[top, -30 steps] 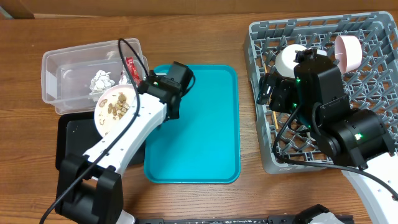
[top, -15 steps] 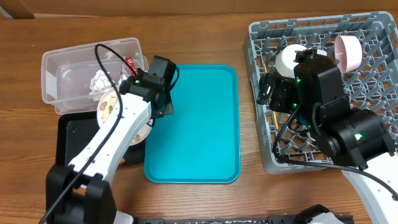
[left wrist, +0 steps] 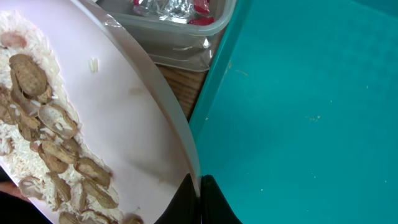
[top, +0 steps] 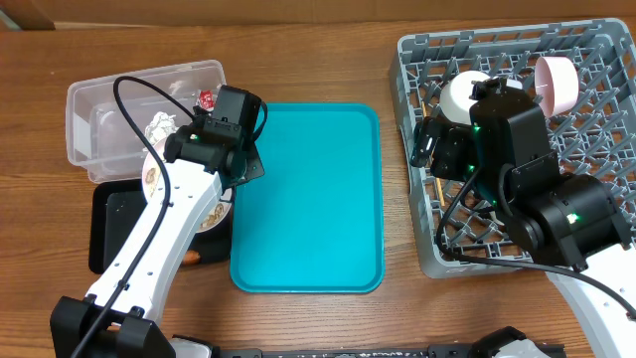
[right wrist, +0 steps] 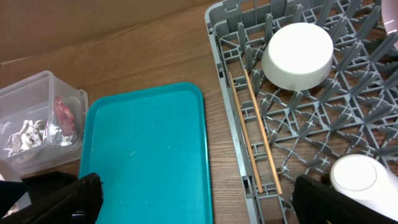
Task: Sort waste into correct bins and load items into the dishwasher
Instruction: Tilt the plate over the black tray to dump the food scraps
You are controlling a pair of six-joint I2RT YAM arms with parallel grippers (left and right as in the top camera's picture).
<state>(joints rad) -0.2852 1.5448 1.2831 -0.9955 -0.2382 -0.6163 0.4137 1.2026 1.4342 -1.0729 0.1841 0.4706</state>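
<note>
White plate point(left wrist: 134, 118) carrying beige food scraps point(left wrist: 53, 146) is held over the end of the black tray point(top: 114, 231) nearest the clear tub point(top: 81, 97). The tub contains the silvery wrapper point(top: 159, 126) and red packet point(top: 207, 98). Left gripper point(left wrist: 199, 200) is pinched on the plate's rim, beside the teal tray point(top: 318, 199). Right gripper point(right wrist: 198, 202) is spread wide and empty at the dish rack point(right wrist: 323, 118) edge, where chopsticks point(right wrist: 255, 134) lie flat near an inverted white bowl point(right wrist: 297, 55).

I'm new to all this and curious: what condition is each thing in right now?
white plate: held by its rim, scraps on it
left gripper: shut on white plate
right gripper: open, empty
clear tub: holds wrapper, red packet
white bowl: upside down in rack
pink bowl: on its side in rack
chopsticks: flat in rack
</note>
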